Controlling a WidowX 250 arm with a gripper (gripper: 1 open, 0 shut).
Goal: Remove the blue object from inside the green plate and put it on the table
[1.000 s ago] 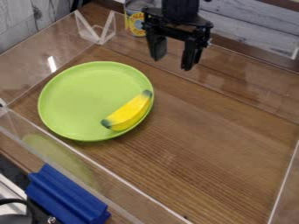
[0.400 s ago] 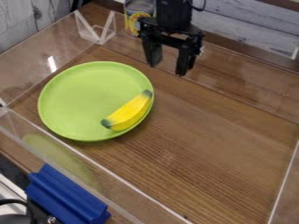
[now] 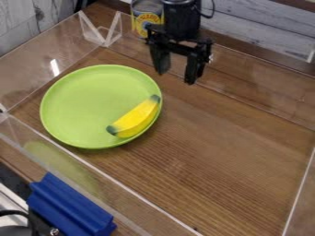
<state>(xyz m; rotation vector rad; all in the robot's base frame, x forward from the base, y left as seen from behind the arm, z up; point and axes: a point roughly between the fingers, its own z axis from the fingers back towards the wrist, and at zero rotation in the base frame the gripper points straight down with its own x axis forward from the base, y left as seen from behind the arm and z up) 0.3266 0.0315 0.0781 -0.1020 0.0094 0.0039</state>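
Compared with the earlier frames of this one camera view, the hand [image 3: 176, 74] sits a little lower in the picture and slightly farther left, while the yellow banana-shaped piece [image 3: 133, 117] has stayed where it was. Its two dark fingers stand wide apart, with nothing held between them. The piece, which I take to be the task's object despite its yellow colour, lies inside the green plate [image 3: 87, 97], beside the rim on the right, near part. From the hand it lies nearer and to the left, so the coming move should be a reach toward the near side with a small leftward shift, then down. Its long axis slants from a dark tip at the near left to the far right. The line between the fingers slants the other way, far left to near right, so it already crosses that axis and probably needs little turning. The close rim could catch the right finger on the way down. Bare counter [image 3: 227, 138] to the right looks handy for setting it down.
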